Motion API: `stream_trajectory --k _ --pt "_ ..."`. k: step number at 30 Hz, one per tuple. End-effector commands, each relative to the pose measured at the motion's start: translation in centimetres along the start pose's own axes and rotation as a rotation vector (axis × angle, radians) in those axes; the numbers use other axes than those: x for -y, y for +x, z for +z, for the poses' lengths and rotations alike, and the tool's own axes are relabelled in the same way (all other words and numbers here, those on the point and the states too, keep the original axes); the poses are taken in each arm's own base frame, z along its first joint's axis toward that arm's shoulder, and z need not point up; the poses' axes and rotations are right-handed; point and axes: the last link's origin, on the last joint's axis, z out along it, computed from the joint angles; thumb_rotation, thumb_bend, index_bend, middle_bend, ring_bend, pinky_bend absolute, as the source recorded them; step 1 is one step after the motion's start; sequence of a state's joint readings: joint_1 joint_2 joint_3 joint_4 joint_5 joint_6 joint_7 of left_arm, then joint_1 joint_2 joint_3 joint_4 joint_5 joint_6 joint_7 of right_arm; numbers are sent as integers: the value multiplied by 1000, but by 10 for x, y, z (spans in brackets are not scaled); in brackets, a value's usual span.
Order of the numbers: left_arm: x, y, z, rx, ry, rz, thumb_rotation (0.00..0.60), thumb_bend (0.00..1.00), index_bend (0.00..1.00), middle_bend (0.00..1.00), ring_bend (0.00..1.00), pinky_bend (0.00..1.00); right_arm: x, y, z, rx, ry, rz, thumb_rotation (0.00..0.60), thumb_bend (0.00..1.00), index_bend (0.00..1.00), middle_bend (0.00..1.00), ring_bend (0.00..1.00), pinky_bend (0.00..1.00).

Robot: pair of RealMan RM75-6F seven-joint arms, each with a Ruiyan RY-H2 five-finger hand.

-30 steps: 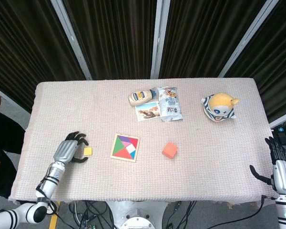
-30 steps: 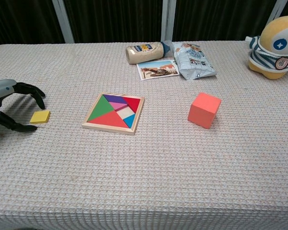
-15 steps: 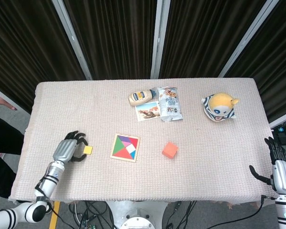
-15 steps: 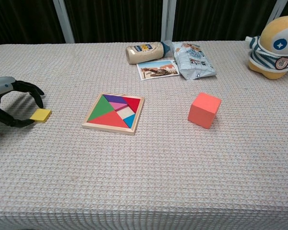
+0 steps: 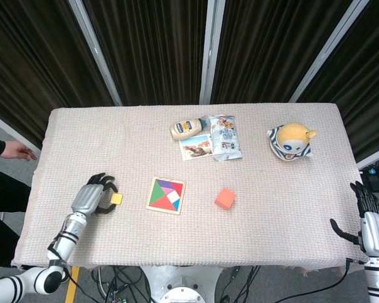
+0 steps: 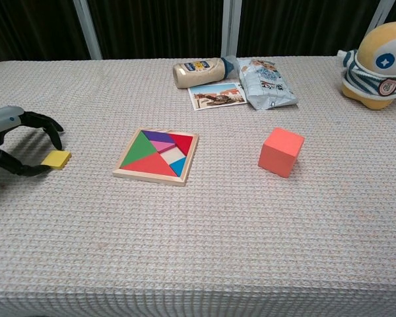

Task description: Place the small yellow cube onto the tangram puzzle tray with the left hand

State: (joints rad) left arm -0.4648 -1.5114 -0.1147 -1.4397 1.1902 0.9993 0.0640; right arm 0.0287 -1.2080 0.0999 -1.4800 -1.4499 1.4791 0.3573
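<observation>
The small yellow cube (image 6: pixel 57 158) (image 5: pixel 116 199) lies on the cloth at the front left, a short way left of the tangram puzzle tray (image 6: pixel 122 173) (image 5: pixel 150 205). My left hand (image 6: pixel 16 142) (image 5: pixel 90 198) curves around the cube's left side. Its thumb tip touches the cube's near left edge, while the fingers (image 6: pixel 51 129) arch above and behind it without gripping. The cube is still resting on the table. My right hand (image 5: pixel 369 222) hangs past the table's front right corner with its fingers spread and nothing in it.
An orange cube (image 6: pixel 280 152) sits right of the tray. At the back are a mayonnaise bottle (image 6: pixel 198 71), a picture card (image 6: pixel 216 95) and a snack bag (image 6: pixel 264 82). A yellow plush toy (image 6: pixel 381 56) stands at the back right. A person's hand (image 5: pixel 16 151) shows beyond the left edge.
My left hand has closed in on the yellow cube and its thumb now touches it; the cube has been turned slightly. The right hand has not moved.
</observation>
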Motion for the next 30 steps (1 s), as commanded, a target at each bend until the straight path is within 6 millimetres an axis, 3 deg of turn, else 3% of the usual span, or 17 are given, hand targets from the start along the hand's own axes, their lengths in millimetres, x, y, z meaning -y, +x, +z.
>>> stream_trajectory --k 1,21,30 --pt "-1 0 1 0 -6 0 600 292 388 140 0 45 0 0 0 4 0 0 600 176 0 0 0 0" --pt "-2 -6 3 28 -18 1 600 354 427 141 0 41 -2 0 0 9 -5 7 600 176 0 0 0 0" --pt "-18 15 3 -20 -118 16 600 355 432 146 0 43 -2 2 2 5 -4 13 600 176 0 0 0 0"
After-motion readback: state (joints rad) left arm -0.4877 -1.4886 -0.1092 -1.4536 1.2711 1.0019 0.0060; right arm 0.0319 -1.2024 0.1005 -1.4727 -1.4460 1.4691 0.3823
